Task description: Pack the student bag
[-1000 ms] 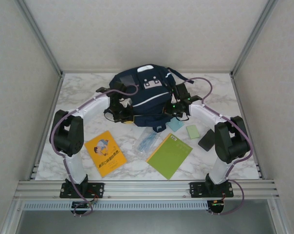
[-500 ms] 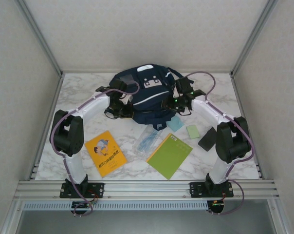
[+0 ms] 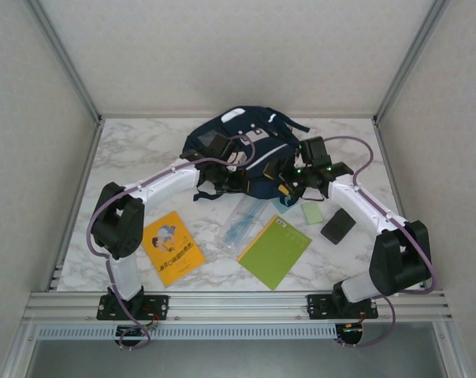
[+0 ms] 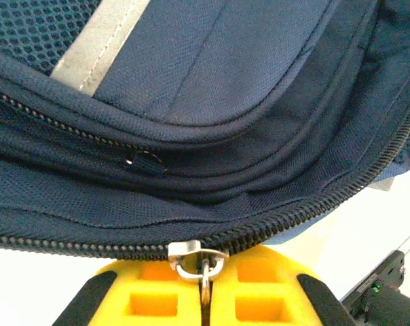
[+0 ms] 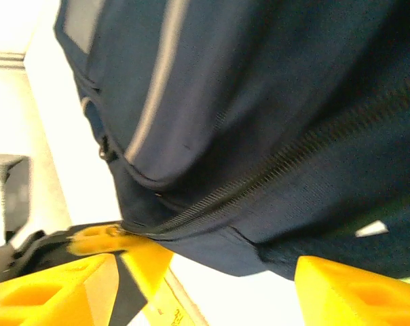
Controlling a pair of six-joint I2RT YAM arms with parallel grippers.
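The bag is set at the back middle of the tabletop, its zipped edge turned toward the arms. The metal zip pull is pinched in the closed left claw, presumably so the zip can be drawn open. The right claw is held open at the bag's lower seam, perhaps to steady the fabric; contact cannot be judged through the blur. A yellow book and a green notebook are laid nearby, unpacked.
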